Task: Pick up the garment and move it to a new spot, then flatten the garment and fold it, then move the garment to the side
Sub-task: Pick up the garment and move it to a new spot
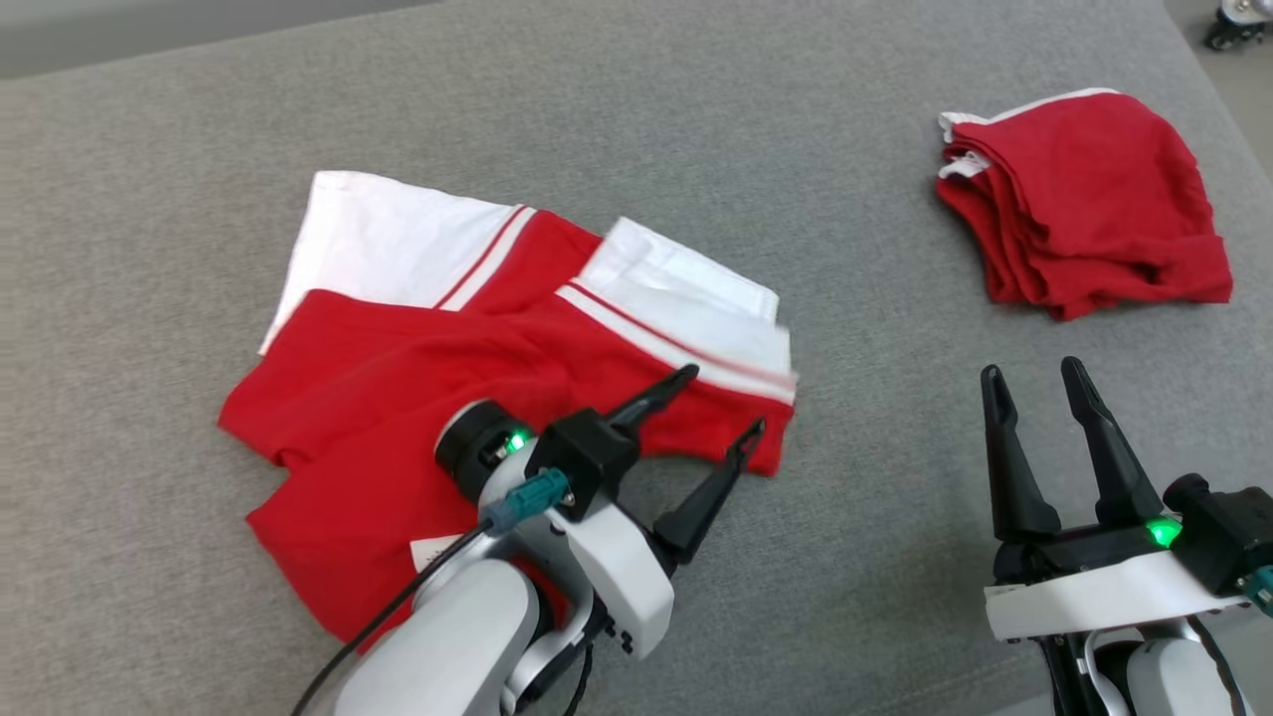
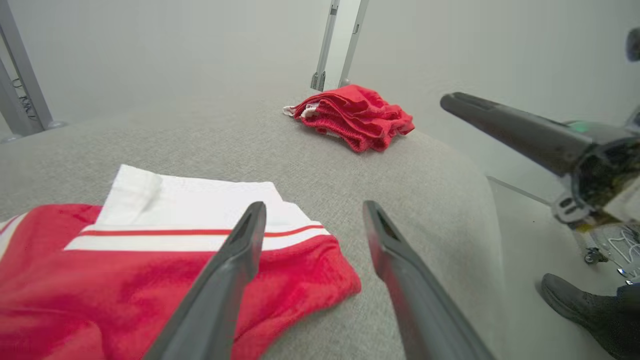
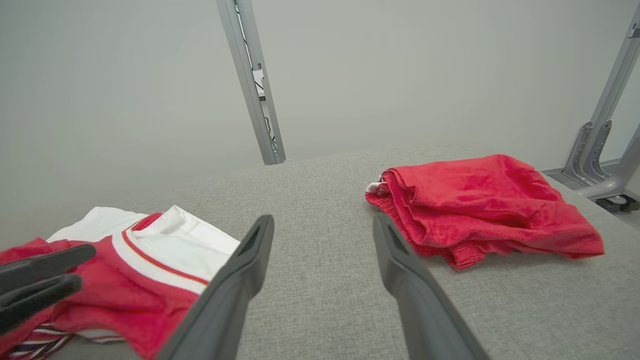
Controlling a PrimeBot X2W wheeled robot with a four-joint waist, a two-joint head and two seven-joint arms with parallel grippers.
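Note:
The garment [image 1: 398,368], red with white sleeves and red-striped trim, lies partly folded on the grey padded surface [image 1: 895,517]. My left gripper [image 1: 724,400] hovers open over the garment's near right edge, and nothing is between its fingers. In the left wrist view the left gripper [image 2: 315,207] straddles the red hem corner of the garment [image 2: 125,280]. My right gripper [image 1: 1030,370] stands open and empty over bare surface to the right. In the right wrist view the right gripper [image 3: 324,220] points between the garment [image 3: 150,280] and the folded red pile.
A folded red garment pile [image 1: 1084,199] sits at the far right near the surface's edge, also in the wrist views [image 2: 357,117] [image 3: 480,205]. Metal frame posts [image 3: 252,80] stand behind. A dark shoe [image 2: 575,305] is on the floor beyond the right edge.

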